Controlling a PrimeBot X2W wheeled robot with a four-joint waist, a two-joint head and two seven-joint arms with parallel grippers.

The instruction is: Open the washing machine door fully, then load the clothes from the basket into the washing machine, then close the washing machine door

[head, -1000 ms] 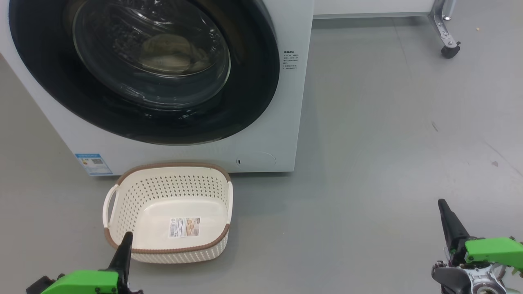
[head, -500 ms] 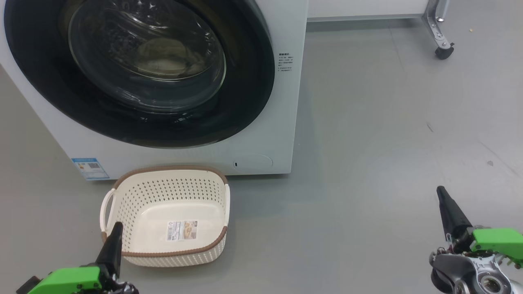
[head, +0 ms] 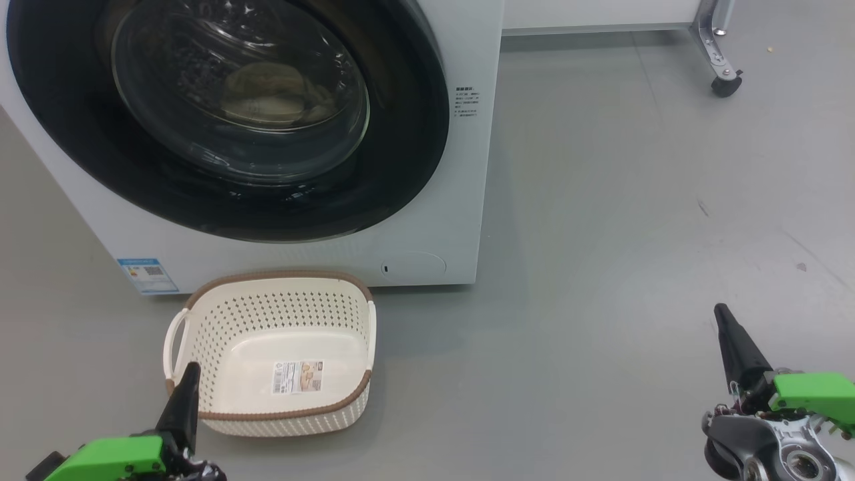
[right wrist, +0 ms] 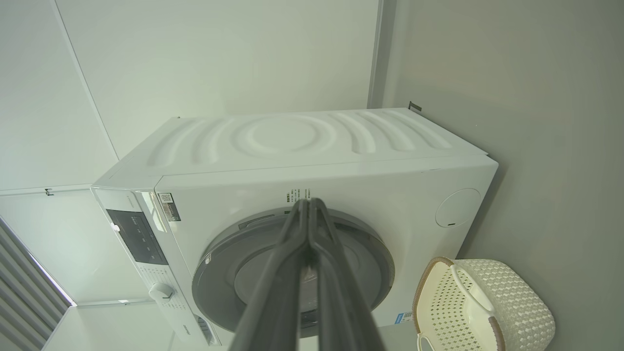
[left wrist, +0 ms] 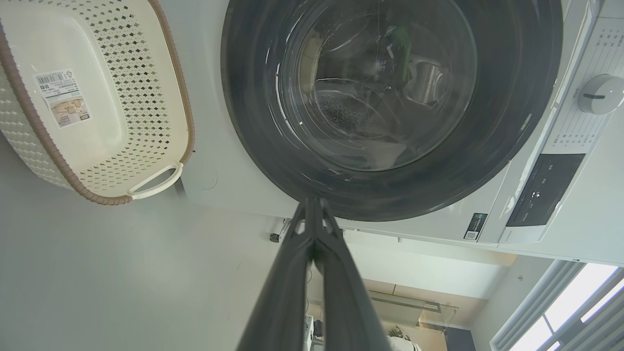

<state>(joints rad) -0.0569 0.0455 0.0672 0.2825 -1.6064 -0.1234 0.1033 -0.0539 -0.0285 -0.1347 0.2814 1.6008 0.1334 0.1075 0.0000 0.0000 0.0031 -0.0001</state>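
Foreground first: the left gripper point(head: 190, 377) sits low at the near left, its two dark fingers point(left wrist: 292, 273) pressed together on nothing. In the head view its tip lies over the basket's near rim. The right gripper point(head: 727, 331), well off to the right above bare floor point(head: 601, 234), is likewise closed tight and empty.

Just past the left one the basket point(head: 220, 334) stands on the floor. It is empty apart from the sticker point(head: 300, 376) on its bottom, and its far rim is close to the washer's foot. The washer point(head: 434, 227) rises behind it. The door point(head: 401, 153) lies flat against the front, black rim flush as far as the views show. Through the glass point(head: 200, 143) the clothes point(head: 274, 93) show as a pale heap low in the drum point(left wrist: 341, 111).

Judged from this, loading is finished and the door-closing step is done or at its very end; no garment lies outside. The next move calls for little: perhaps a check that the latch has caught, with a firm push on the rim if it has not. Otherwise both arms need only keep clear of basket and door.
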